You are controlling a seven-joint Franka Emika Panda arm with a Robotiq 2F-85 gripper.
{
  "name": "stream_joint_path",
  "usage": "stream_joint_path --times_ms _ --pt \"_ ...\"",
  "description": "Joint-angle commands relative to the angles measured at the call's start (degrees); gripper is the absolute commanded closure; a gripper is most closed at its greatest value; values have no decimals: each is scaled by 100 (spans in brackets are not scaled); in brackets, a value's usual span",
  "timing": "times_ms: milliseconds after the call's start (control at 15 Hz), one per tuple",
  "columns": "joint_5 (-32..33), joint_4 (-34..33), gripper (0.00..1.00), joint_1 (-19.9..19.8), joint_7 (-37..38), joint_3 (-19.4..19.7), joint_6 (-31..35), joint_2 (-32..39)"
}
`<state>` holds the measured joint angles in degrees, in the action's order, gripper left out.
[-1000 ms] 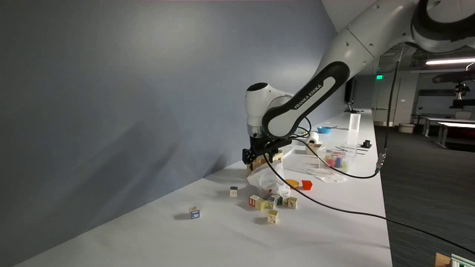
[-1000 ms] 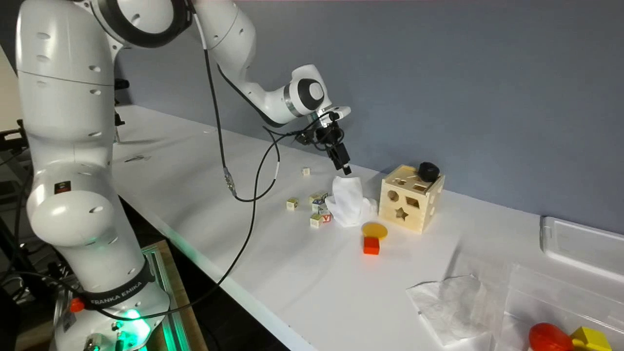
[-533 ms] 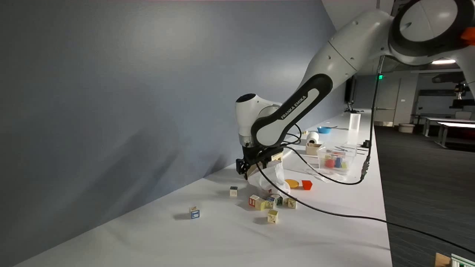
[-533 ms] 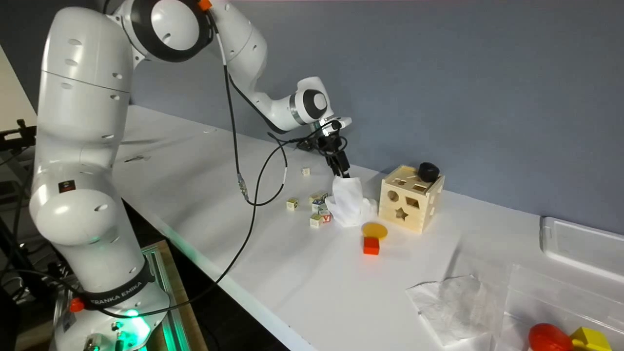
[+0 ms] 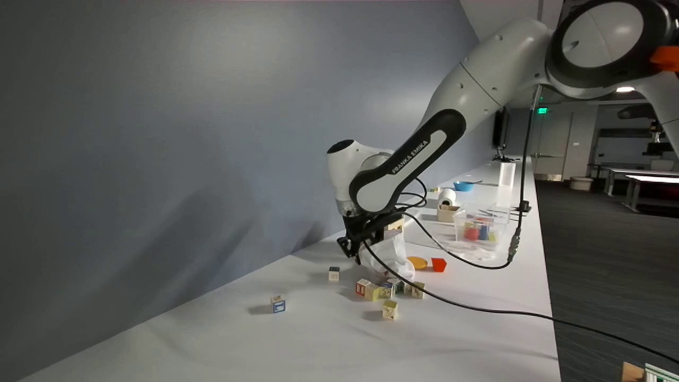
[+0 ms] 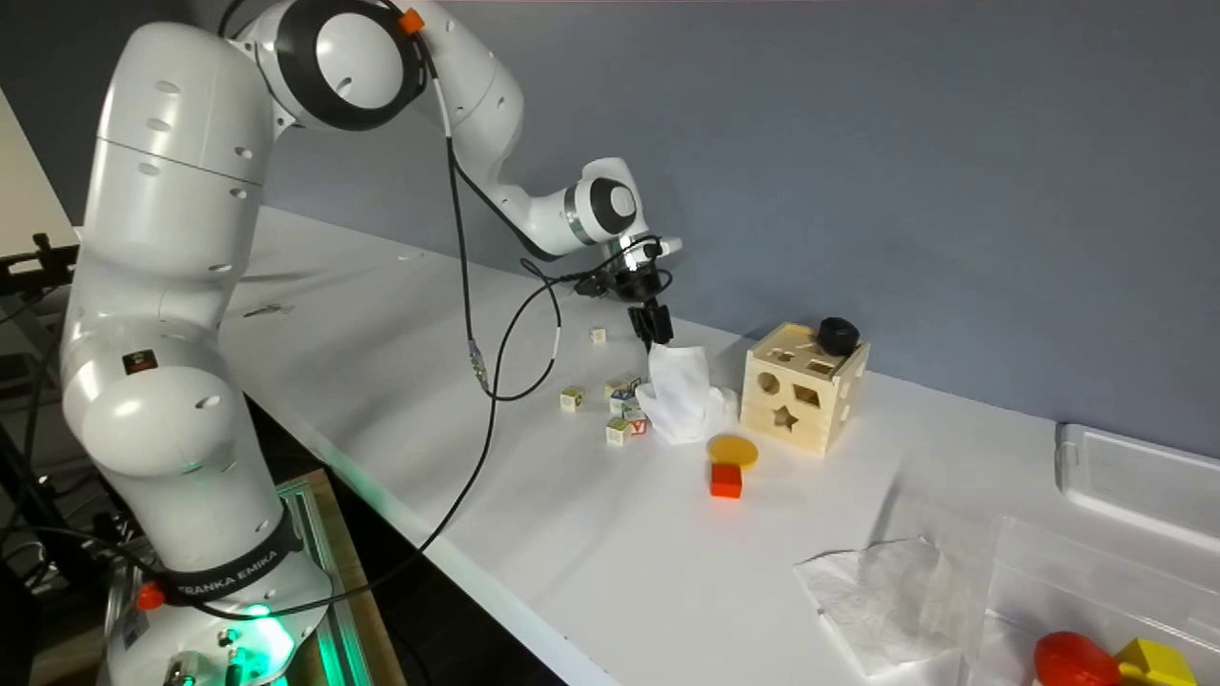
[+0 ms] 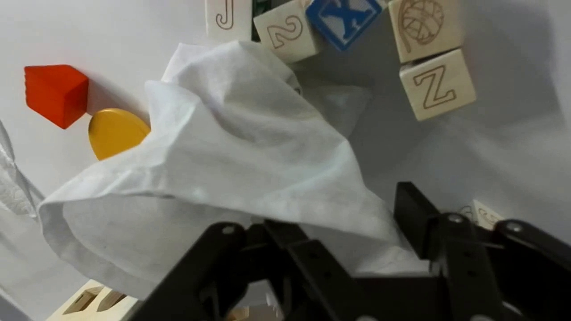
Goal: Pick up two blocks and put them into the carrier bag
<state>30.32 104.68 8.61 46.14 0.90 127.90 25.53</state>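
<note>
1. The gripper (image 7: 345, 223) is spread wide, its fingers (image 7: 412, 218) on either side of the rim of the bag (image 7: 254, 147): one dips into the mouth, the other stands outside, just beside the edge. Whether either touches the rim cannot be told.
2. The bag, white and creased, stands on the desk (image 5: 212, 339), mouth gaping towards the wrist camera; its inside is mostly hidden.
3. Outside the bag, near it, the Z block (image 7: 439, 84) and the yarn block (image 7: 426, 31) sit side by side.
4. The X block (image 7: 343, 20), the 2 block (image 7: 287, 33) and the J block (image 7: 228, 20) line the same side, the last two right at the bag's edge in the wrist view.
5. The yellow disc (image 7: 117, 133) lies just beside the bag, the red piece (image 7: 58, 93) next to it.
6. Near the bag stands the wooden box (image 6: 791, 400), a black piece (image 6: 838, 336) on top.
7. In an exterior view, a lone block (image 5: 278, 304) sits well apart from the group.
8. Farther off are a crumpled sheet (image 6: 886, 600) and a see-through bin (image 6: 1087, 581) holding coloured pieces (image 6: 1077, 659).
9. Far down the desk is a blue bowl (image 5: 463, 186).
</note>
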Motion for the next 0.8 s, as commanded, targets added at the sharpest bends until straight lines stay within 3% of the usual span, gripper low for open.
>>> stream_joint_path --times_ms 0,267,733 --pt "-210 -227 69 136 -147 123 -288 18" --pt "-166 -199 98 157 -38 147 -227 -184" --pt "48 82 100 284 321 105 -111 -1049"
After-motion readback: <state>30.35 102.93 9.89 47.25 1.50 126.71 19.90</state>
